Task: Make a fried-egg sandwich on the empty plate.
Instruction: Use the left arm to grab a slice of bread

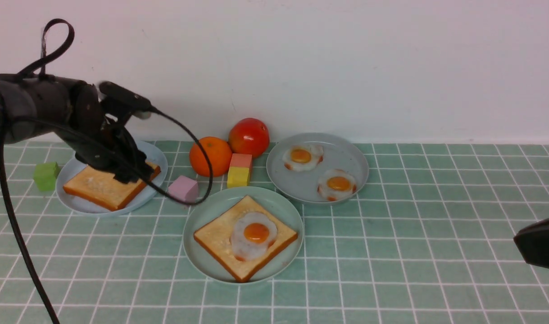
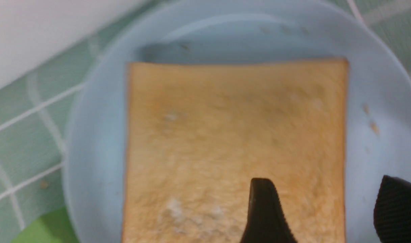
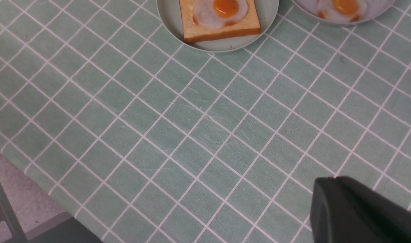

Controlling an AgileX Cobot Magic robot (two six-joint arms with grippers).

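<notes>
Since the sandwich on the mint-green plate [image 1: 201, 265] lacks only its top slice, the left hand [image 1: 131, 174] hangs low over the second toast slice [image 1: 98, 189], which lies flat on the pale blue plate [image 1: 159, 157]. I judge it is there to pick up this slice. Well away from this hand, near the middle of the counter [image 1: 391, 252], the mint-green plate carries the first toast slice [image 1: 215, 240] with a fried egg [image 1: 255, 234] on top. Beyond that, the grey plate [image 1: 346, 153] holds two more eggs [image 1: 301, 156]. The right hand [image 1: 542, 243] shows only as a dark part, far from every plate.

From the left wrist, the fingers stand apart: one is above the toast and the other is outside its edge, so the crust lies between them. Whether they touch it I cannot tell.

From the right wrist, only a dark piece of that hand shows, so whether it is wide or narrow I cannot tell. The sandwich plate lies far ahead of it.
</notes>
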